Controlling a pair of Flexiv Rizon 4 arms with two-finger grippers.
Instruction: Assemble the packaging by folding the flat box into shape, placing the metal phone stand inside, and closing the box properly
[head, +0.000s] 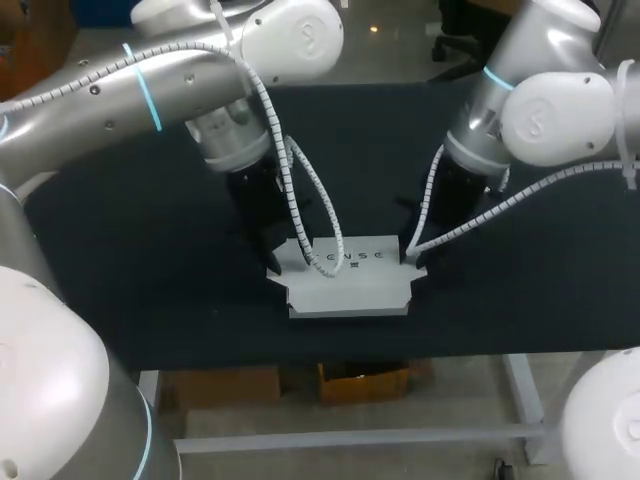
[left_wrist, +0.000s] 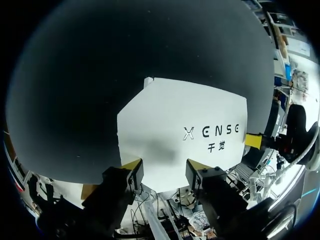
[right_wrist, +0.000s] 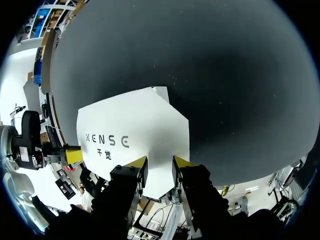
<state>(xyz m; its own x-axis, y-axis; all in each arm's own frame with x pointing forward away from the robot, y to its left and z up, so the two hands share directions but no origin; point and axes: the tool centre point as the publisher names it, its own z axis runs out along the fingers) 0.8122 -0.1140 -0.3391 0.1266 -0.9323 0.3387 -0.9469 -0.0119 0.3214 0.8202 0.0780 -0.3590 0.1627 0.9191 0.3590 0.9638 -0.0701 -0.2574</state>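
The white box (head: 345, 285) with dark print lies on the black table (head: 150, 290) close to its front edge, with notched flaps at both ends. My left gripper (head: 270, 262) stands over the box's left end. In the left wrist view the box (left_wrist: 175, 125) spreads ahead of that gripper (left_wrist: 164, 175), whose fingers are partly closed with the box's left edge between them. My right gripper (head: 410, 255) is at the box's right end. There the box (right_wrist: 135, 125) tapers in between the narrowly parted fingers of that gripper (right_wrist: 160, 167). No metal phone stand shows in any view.
A white coiled cable (head: 320, 220) hangs from my left arm over the box's rear left part, and another (head: 470, 225) trails from my right arm. Dark table surface stretches behind and to both sides of the box.
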